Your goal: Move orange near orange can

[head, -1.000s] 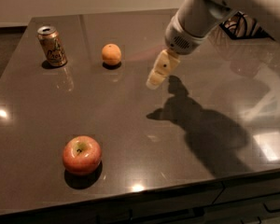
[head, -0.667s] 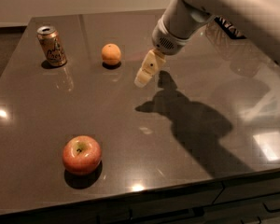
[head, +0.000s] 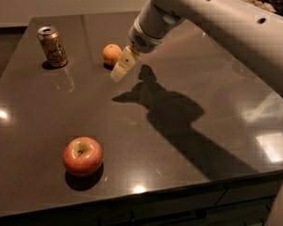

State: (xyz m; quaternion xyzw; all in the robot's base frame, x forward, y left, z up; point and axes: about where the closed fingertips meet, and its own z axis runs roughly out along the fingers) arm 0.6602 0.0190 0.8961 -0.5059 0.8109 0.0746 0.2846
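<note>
Three items on the surface (head: 47, 107): orange (head: 112, 54), can (head: 52, 46), apple (head: 83, 156).

Orange: upper part of frame, left of centre, resting free on the dark glossy top. Near the can at upper left, but clearly apart from it. Apple at lower left, well apart from both.

Tool (head: 121, 67): hanging off the arm (head: 212, 13), just to the lower right of the orange, tip low over the surface. Touching the fruit or merely beside it: cannot tell. Open, though visible only as one pale wedge.

Handling, as judged:
- Light, firm, round, with a slightly yielding peel. Not fragile.
- Prone to roll on the slick top if nudged off-centre.
- Best taken across the widest girth, squarely, with a moderate squeeze.
- Pushing possible, but likely to send it off-line.
- Can slim and upright, so probably tippy; worth stopping short of it.

Hidden or unclear:
- Far side and underside of the orange not seen; no stem spot made out.
- Lettering on the can unreadable.
- Arm cut off at the top and right edges of the frame.
- Heavy shadow (head: 170, 112) across the centre and glare spots (head: 1, 113) at left and lower middle, masking detail there.
- Below the front edge, at the bottom of the frame, too dark to make out.
</note>
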